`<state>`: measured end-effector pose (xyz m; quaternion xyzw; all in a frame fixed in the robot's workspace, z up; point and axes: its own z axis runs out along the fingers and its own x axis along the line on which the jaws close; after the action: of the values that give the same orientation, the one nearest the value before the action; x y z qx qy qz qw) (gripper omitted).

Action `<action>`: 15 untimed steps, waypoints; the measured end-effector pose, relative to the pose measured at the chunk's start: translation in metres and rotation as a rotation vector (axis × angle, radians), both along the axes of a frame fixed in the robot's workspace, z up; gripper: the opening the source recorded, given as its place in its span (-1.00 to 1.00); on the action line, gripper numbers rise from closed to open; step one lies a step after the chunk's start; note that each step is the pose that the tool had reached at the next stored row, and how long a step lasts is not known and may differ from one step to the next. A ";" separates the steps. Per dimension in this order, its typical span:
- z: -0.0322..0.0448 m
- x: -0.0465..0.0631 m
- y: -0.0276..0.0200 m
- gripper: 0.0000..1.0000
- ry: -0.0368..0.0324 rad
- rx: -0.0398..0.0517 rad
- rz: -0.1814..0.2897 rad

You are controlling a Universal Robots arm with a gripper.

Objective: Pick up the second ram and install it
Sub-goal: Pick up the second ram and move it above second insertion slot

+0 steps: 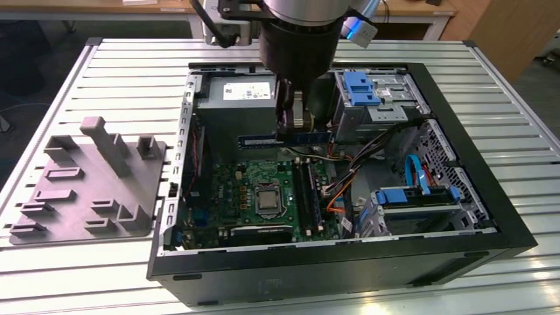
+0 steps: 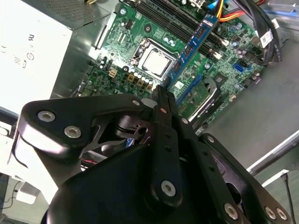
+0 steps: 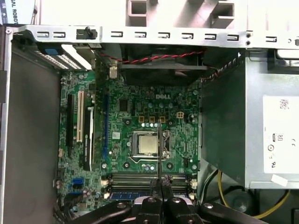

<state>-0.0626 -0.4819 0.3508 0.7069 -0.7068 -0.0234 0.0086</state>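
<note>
holding the ram (image 1: 258, 140) mid-length, the gripper (image 1: 292, 134) is closed on it, at 12 o'clock from the cpu (image 1: 265, 199) in the exterior view. it seems light, stiff, fragile; better held by its edges.

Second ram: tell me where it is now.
In the exterior view, the second ram is held in the gripper inside the case, above the green motherboard, beside the grey power supply.

Blue second ram (image 2: 192, 46), green motherboard (image 3: 182, 116), black pincer (image 2: 163, 92), silver ribbed table (image 1: 131, 72).
</note>
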 end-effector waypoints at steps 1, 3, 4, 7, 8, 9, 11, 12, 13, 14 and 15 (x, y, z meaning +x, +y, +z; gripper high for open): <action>-0.0019 -0.001 0.0000 -0.77 0.0000 0.0000 0.000; -0.0051 -0.002 0.0000 -0.77 0.0001 -0.0001 0.000; -0.0068 -0.002 0.0000 -0.77 0.0000 0.0000 0.000; -0.0123 -0.004 0.0000 -0.77 0.0000 0.0000 0.000; -0.0141 -0.004 0.0000 -0.77 0.0000 0.0000 0.000; -0.0158 -0.004 0.0000 -0.77 0.0000 0.0000 0.000; -0.0183 -0.005 0.0000 -0.77 0.0000 0.0000 0.000; -0.0192 -0.005 0.0000 -0.77 0.0000 0.0001 0.000; -0.0200 -0.006 0.0000 -0.77 0.0000 0.0000 0.000; -0.0208 -0.006 0.0000 -0.77 0.0000 0.0000 0.000; -0.0218 -0.007 0.0000 -0.77 0.0000 0.0000 0.000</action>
<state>-0.0692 -0.4819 0.3290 0.7069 -0.7068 -0.0234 0.0086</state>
